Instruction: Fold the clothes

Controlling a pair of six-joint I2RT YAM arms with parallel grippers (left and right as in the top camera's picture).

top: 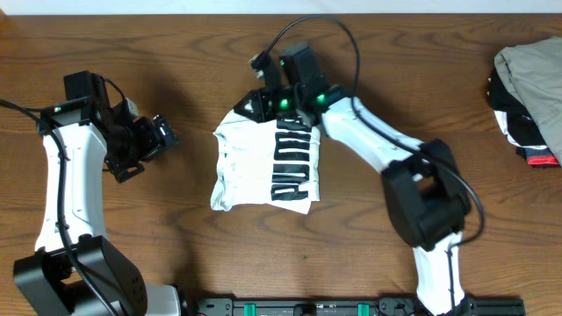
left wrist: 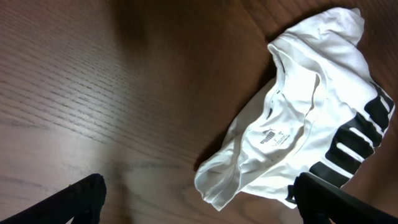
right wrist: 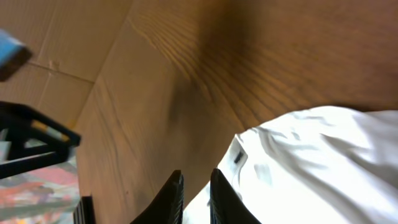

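White PUMA T-shirt point(top: 250, 167) is laid crumpled at the centre of the table point(top: 176, 53), lettering up, not yet folded. R gripper point(right wrist: 196, 194) is raised at the shirt's far edge, jaws narrow w/ a slim gap; whether cloth is pinched cannot be told. Prob. placed there to take a hem. L gripper point(top: 145, 151) is held wide open beside the shirt, apart from it, presumably ready for the collar side.
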